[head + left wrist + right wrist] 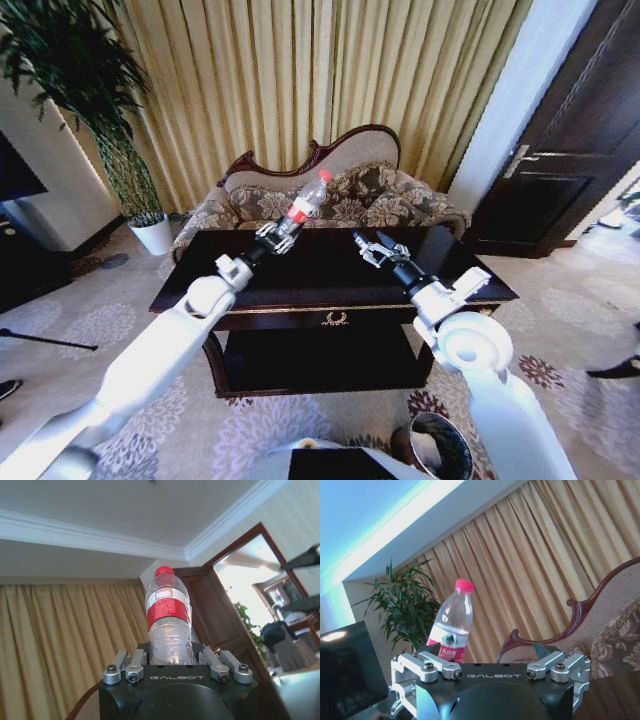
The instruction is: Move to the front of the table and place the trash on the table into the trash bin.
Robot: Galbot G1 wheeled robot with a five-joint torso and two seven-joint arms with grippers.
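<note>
Bottle (305,206) lifted off the table (300,290), clenched in the left gripper (274,237) fingers.
Right gripper (375,250) hovers released; next, pass the bottle to it.

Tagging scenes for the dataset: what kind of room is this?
Probably a hotel suite or formal lounge: a carved-back patterned sofa before floor-length gold curtains, patterned carpet, and a glossy dark table with gold trim. The left gripper holds a bottle over the table.
</note>
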